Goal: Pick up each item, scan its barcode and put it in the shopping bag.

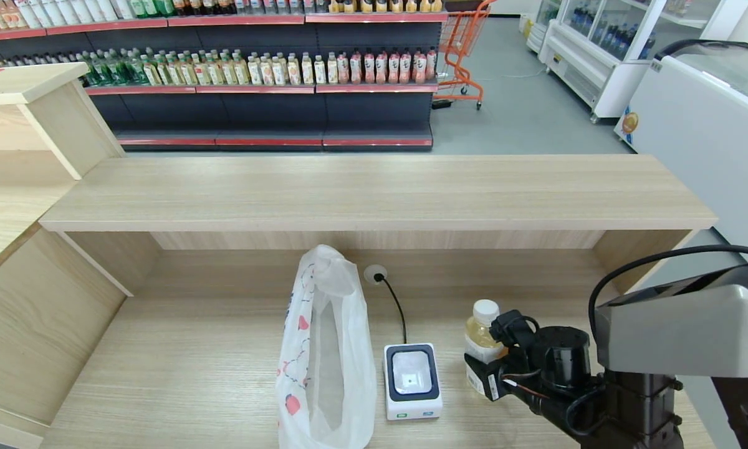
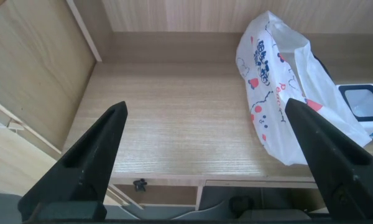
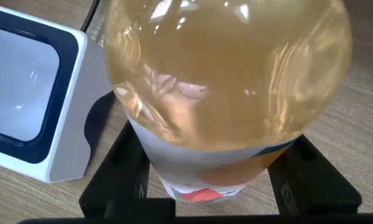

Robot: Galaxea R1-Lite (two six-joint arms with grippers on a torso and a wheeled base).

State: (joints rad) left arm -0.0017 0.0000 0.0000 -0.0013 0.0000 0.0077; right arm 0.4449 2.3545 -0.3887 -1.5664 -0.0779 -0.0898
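Holding a bottle (image 1: 481, 333) in the right gripper (image 1: 487, 374), closed on the lower, labelled part, cap upward. Gripped low and upright, most likely so that the label (where a barcode would sit, though too small to make out) can be turned toward the glass. Cannot tell whether the base touches the worktop (image 1: 181, 368) or hangs just off it.

Spread wide and carrying nothing: the left gripper (image 2: 205, 155), above the near edge of bare worktop, well apart from the bottle (out of the way, presumably, until wanted at the bag).

Just beside the right gripper, on its left-arm side, a scanner (image 1: 412, 379), window facing up. Near enough that a short carry and a tilt should bring the label over it. Scan judged not yet done, with the bottle beside the window rather than over it.

Past the scanner from the right gripper, a shopping bag (image 1: 324, 349) of thin white plastic, slumped, mouth open upward. Set there, by the look of it, for a drop straight after scanning. Soft walls, so liable to fold shut if nudged.

Farther back from both grippers, a cable (image 1: 399, 312) from the scanner to a hole in the worktop, then a raised ledge (image 1: 374, 190), and well beyond it store shelves (image 1: 268, 68) of drinks.
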